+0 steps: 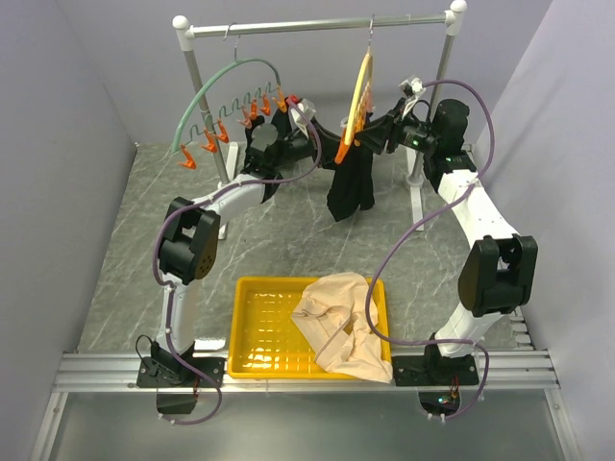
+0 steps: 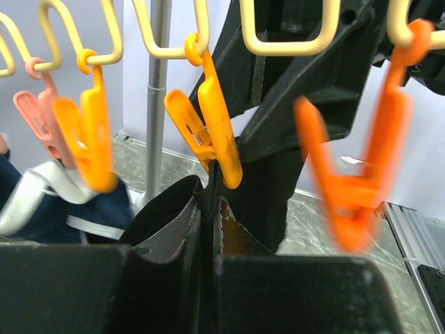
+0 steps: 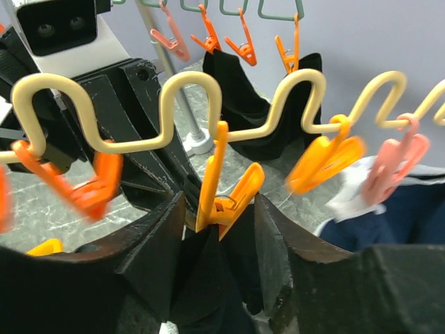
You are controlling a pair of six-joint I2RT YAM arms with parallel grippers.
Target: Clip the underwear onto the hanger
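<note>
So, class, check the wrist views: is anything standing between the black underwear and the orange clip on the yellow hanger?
Nothing visible does. The underwear already reaches the tip of an orange clip on the hanger, with nothing between. The navy garment hangs off to one side.

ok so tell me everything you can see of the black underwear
The underwear is plain black soft cloth, hanging limp in a long crumpled fold below the yellow hanger on the rail. An orange clip bites its top edge. The left gripper looks shut on that edge, cloth pinched between its jaws; the right gripper has its jaws apart around the clip. The lower end hangs free.
</note>
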